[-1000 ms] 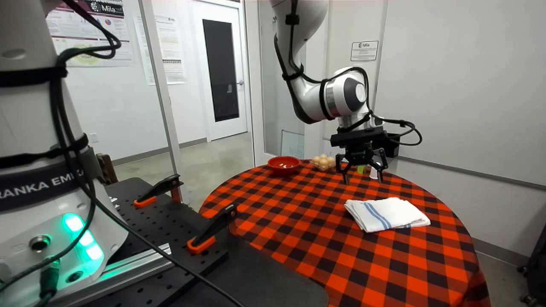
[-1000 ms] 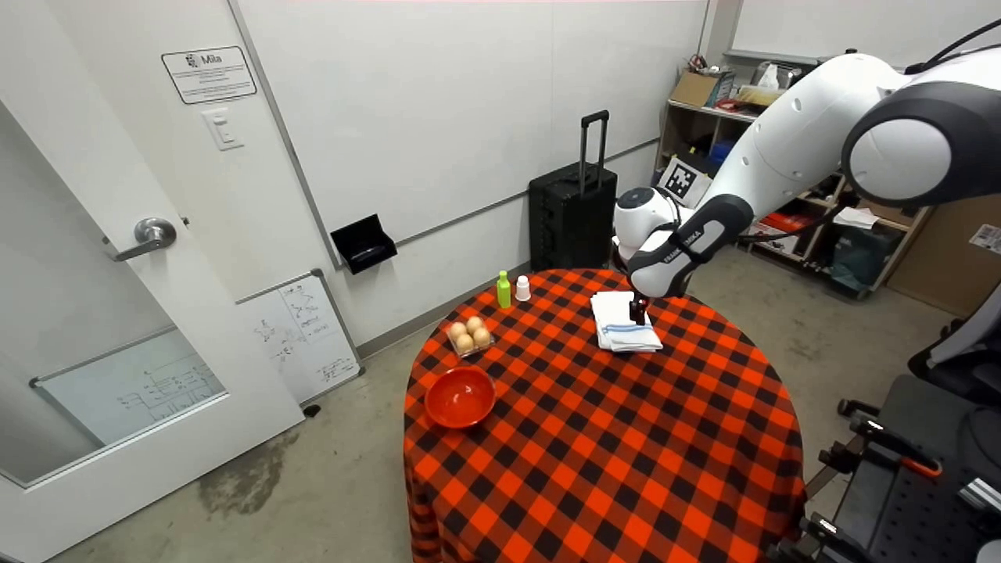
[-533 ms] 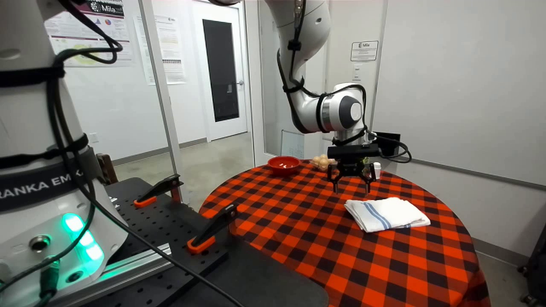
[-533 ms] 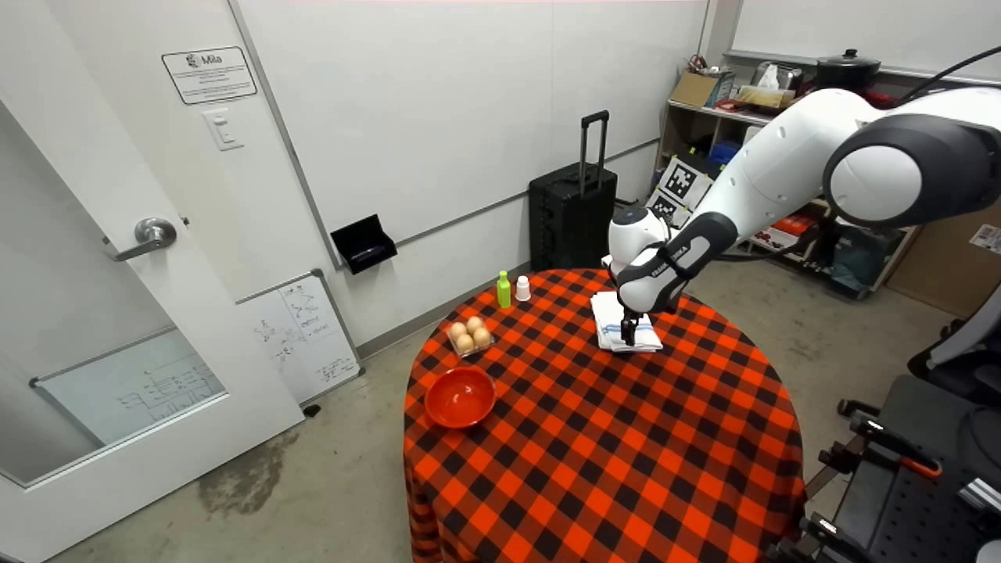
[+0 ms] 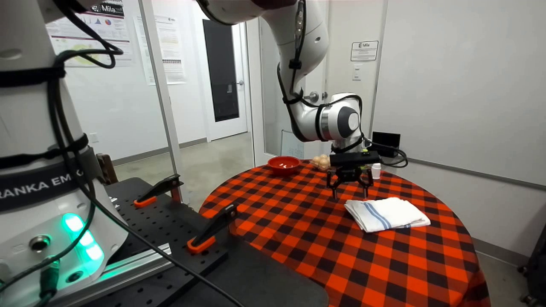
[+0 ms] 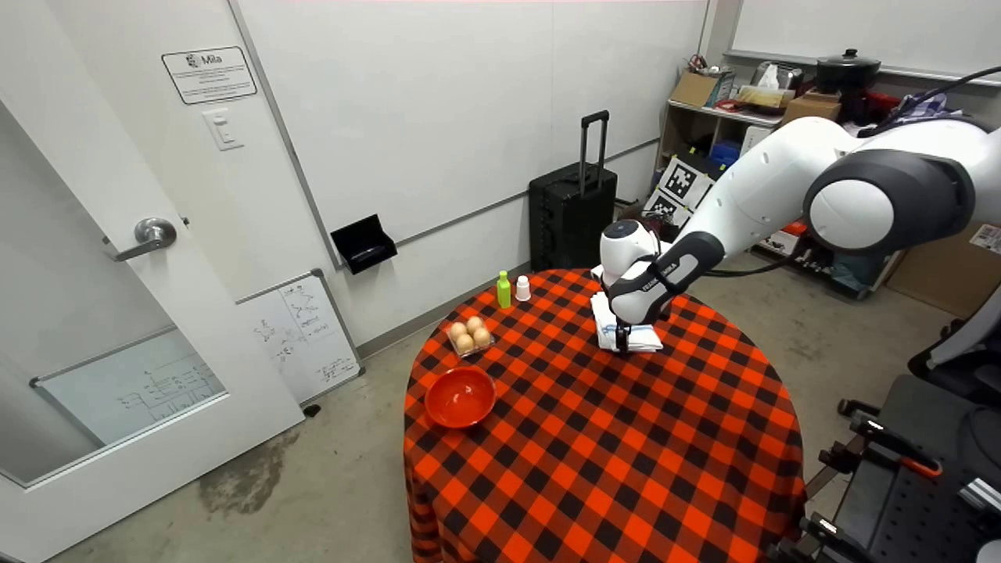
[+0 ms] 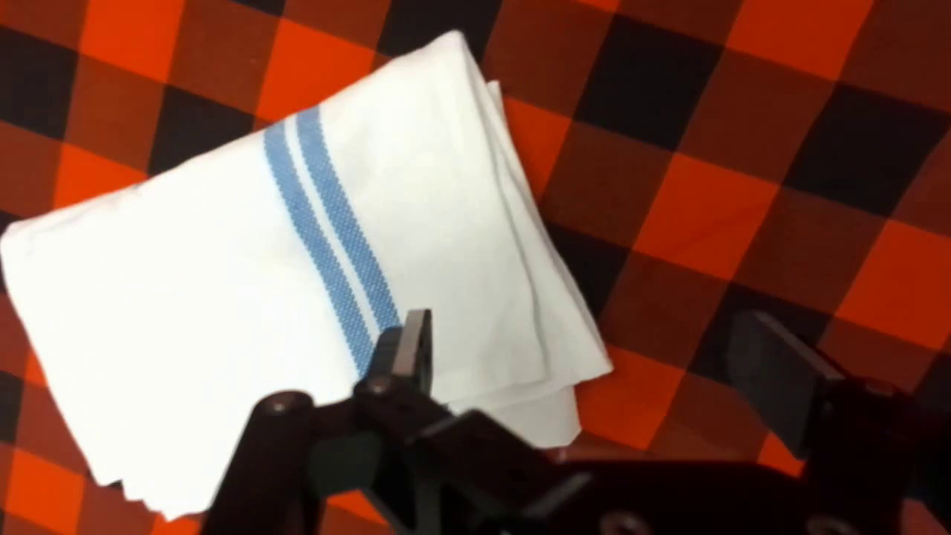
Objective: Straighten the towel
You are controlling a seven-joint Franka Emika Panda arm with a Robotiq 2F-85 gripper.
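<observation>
The white towel with blue stripes [image 5: 388,214] lies folded on the checked tablecloth, its layers slightly uneven at the striped end. It also shows in an exterior view [image 6: 643,338], partly hidden by the arm, and in the wrist view [image 7: 186,312]. My gripper [image 5: 350,196] is open and empty, a little above the table by the towel's striped end. In the wrist view my gripper [image 7: 583,349] has its left finger over the towel beside the stripes. Its right finger is over the tablecloth, past the towel's corner.
On the round table with the red and black checked cloth [image 6: 610,453] stand a red bowl [image 6: 460,399], a clear carton of eggs [image 6: 471,336], a green bottle [image 6: 504,290] and a small white cup [image 6: 523,288]. Black clamps [image 5: 213,228] sit on the robot's mount.
My gripper has come down and shifted toward the towel's striped end, staying open. The towel and the other objects have not moved.
</observation>
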